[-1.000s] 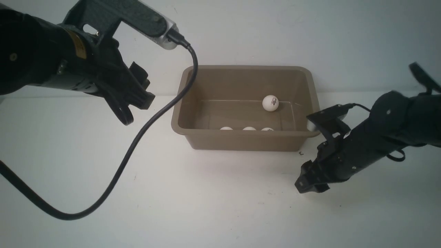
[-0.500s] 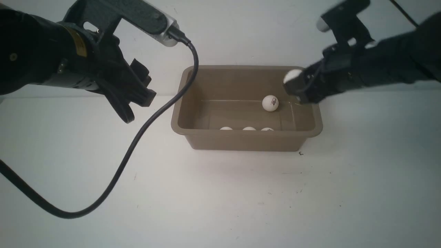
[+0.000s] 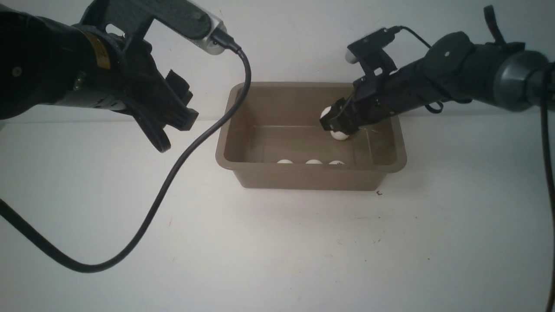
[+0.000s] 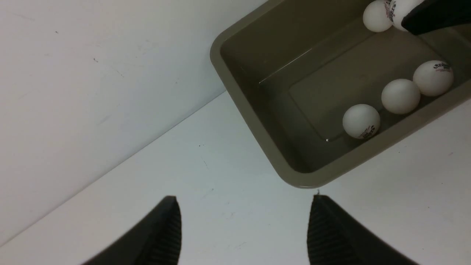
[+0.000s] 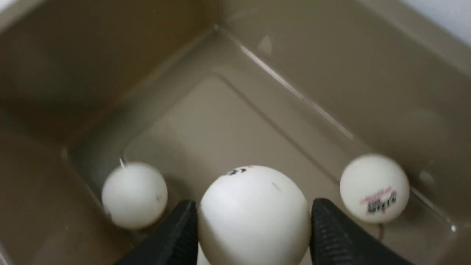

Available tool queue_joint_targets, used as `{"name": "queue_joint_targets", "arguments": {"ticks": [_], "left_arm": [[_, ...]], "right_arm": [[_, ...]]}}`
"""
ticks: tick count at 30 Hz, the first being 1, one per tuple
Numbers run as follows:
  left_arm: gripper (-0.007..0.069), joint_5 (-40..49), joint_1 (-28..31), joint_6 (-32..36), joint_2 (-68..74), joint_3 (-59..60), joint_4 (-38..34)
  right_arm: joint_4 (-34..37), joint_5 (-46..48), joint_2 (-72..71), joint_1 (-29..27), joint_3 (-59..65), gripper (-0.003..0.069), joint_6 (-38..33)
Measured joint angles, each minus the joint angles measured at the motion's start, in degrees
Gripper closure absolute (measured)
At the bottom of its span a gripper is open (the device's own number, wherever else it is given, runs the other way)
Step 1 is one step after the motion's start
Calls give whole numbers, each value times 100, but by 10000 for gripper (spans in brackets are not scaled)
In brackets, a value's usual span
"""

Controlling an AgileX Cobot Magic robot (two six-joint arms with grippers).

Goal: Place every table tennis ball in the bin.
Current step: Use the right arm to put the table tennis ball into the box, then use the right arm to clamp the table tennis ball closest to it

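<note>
**White table, top surface**

Matte, faintly scuffed and specked. Carries one taupe bin at 12 o'clock, close to the back wall. Shows a small dark mark just off the bin's 5 o'clock corner. Meets a sagging black cable at 8 o'clock; contact unclear.

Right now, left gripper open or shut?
Open. Left gripper: fingers wide apart in its wrist view, nothing between them.

Nothing can be read. A reddish-and-dark logo is printed on a small matte white ball, lower right in the right wrist view — blurred. A dark fragment is seen on the nearest white ball. A yellow label on the black arm, front view's upper left, is illegible.
</note>
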Motion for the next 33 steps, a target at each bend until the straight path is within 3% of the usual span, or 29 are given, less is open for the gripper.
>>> {"name": "queue_joint_targets", "arguments": {"ticks": [3, 6, 18, 25, 33], "left_arm": [[209, 0, 0, -5, 0, 0, 0], [209, 0, 0, -5, 0, 0, 0], [209, 0, 0, -5, 0, 0, 0], [209, 0, 0, -5, 0, 0, 0], [209, 137, 0, -5, 0, 0, 0]], "right_arm": [[57, -191, -11, -25, -111, 125, 5], [96, -242, -11, -142, -240, 79, 5], [-1, -390, 1, -1433, -477, 118, 439], [-615, -428, 167, -1591, -484, 122, 460], [-615, -446, 576, -1591, -484, 123, 579]]}}
